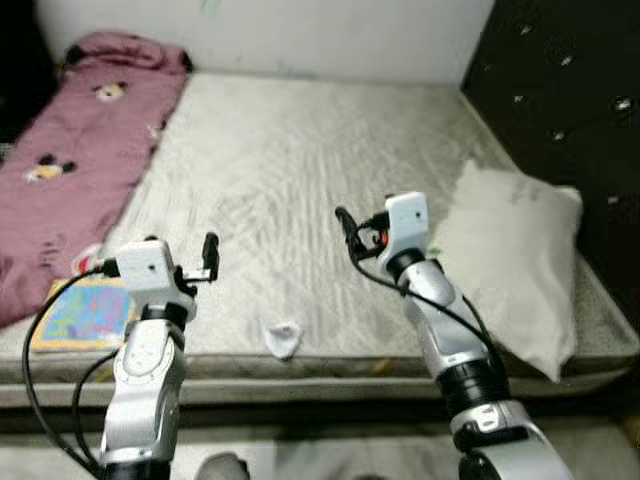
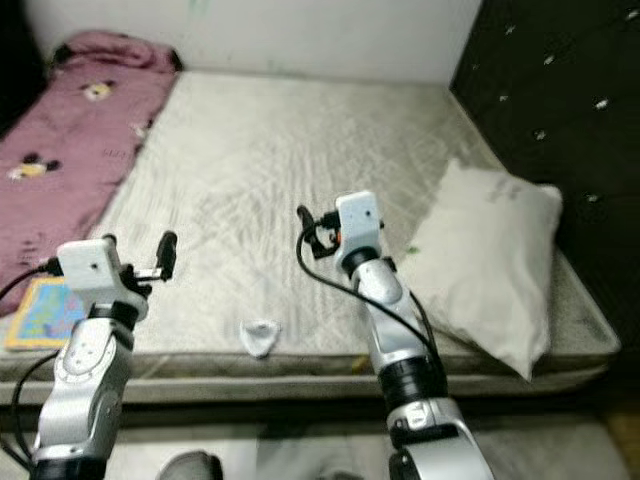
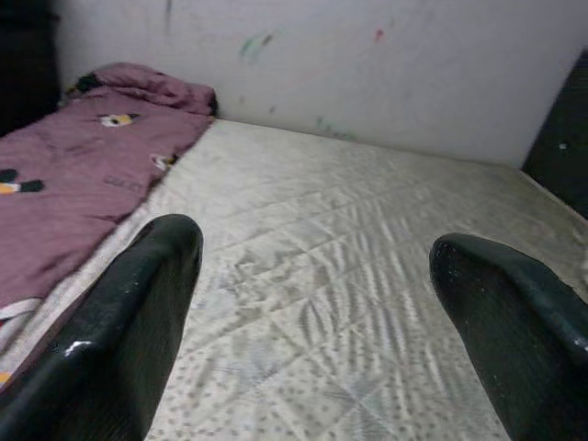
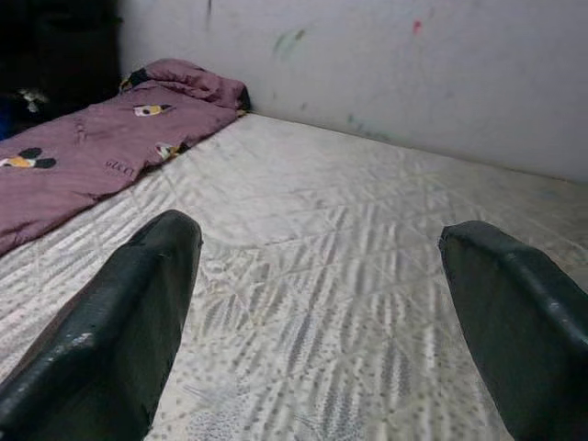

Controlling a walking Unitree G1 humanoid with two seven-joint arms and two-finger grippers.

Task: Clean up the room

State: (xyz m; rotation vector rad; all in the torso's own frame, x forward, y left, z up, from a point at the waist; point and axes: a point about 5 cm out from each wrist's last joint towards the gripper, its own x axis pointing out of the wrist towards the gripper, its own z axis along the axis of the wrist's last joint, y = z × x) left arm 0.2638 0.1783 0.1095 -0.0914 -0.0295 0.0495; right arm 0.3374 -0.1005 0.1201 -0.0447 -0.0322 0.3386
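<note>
Things lying about on the bare mattress (image 1: 300, 170)

A small crumpled white cloth (image 1: 283, 338) is lying near the front edge, low in the frame's centre. A colourful picture book (image 1: 82, 312) is lying flat at lower left, just beside a pink cartoon-print blanket (image 1: 75, 150) that is stretching along the left side. A white pillow (image 1: 515, 255) is resting at an angle on the right.

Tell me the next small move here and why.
Probably lower the left hand toward the small white crumpled item near the mattress front edge. Both hands hover open and empty above the mattress, the right hand farther back, and that scrap is the closest loose thing, lying between them.
</note>
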